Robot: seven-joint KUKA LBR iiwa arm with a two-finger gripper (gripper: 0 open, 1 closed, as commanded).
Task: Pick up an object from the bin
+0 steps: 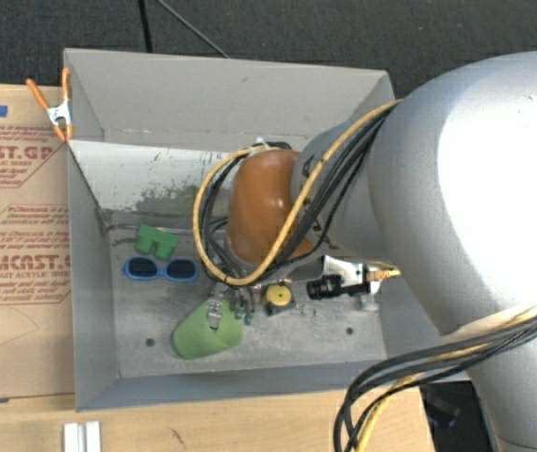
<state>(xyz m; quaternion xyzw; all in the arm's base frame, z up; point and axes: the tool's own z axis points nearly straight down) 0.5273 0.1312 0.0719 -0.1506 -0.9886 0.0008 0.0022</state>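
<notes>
My gripper (pixel 225 309) reaches down below the arm's wrist at the front middle of the bin. Its tip rests right on the upper right edge of a light green rounded soft lump (pixel 199 337) on the bin floor. A small yellow round disc (pixel 278 297) lies just to the right of the gripper. Further right lies a black and white small tool with a yellow tip (pixel 346 282).
A pair of blue sunglasses (pixel 159 269) lies at the left of the bin floor, with a dark green block (pixel 156 242) just behind it. The arm with its cables covers the bin's middle and right.
</notes>
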